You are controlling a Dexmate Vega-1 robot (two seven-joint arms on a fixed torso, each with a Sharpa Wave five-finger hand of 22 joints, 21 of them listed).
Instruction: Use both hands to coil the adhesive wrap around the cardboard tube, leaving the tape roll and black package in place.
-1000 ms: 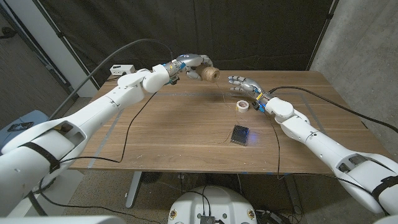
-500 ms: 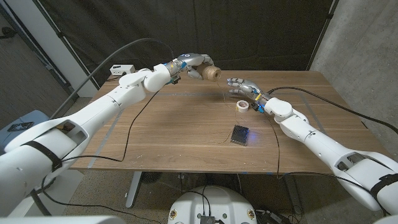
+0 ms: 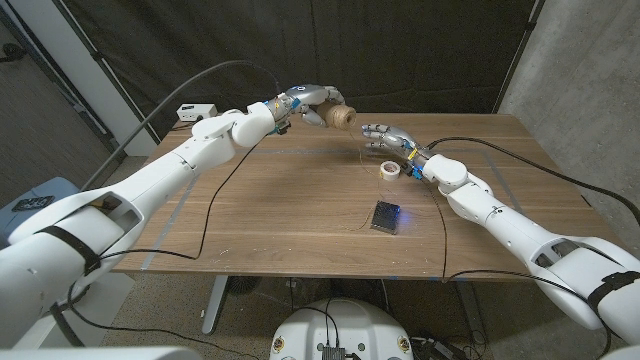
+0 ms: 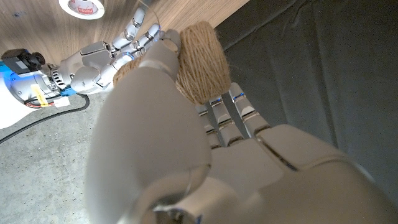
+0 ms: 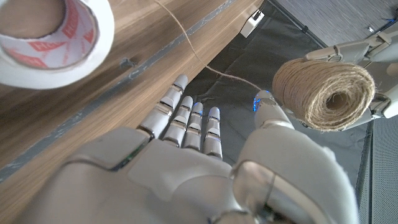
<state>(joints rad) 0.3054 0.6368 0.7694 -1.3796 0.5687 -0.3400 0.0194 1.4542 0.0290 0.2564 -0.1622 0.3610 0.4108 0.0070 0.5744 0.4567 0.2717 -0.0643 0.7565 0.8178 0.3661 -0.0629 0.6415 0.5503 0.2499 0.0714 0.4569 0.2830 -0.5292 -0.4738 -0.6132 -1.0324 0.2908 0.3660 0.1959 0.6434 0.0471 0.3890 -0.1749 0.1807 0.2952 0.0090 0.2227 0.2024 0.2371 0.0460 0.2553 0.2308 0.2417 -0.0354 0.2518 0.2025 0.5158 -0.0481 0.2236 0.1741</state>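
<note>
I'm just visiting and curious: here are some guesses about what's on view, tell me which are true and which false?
1. The left hand holds a spool wound with brown twine above the table. True.
2. The white tape roll sits on the spool. False: it lies on the table, near the right hand.
3. The black package lies on the table, away from both hands. True.
4. The right hand grips the tape roll. False: its fingers are spread and hold nothing.
5. A thin strand trails from the spool. True.
</note>
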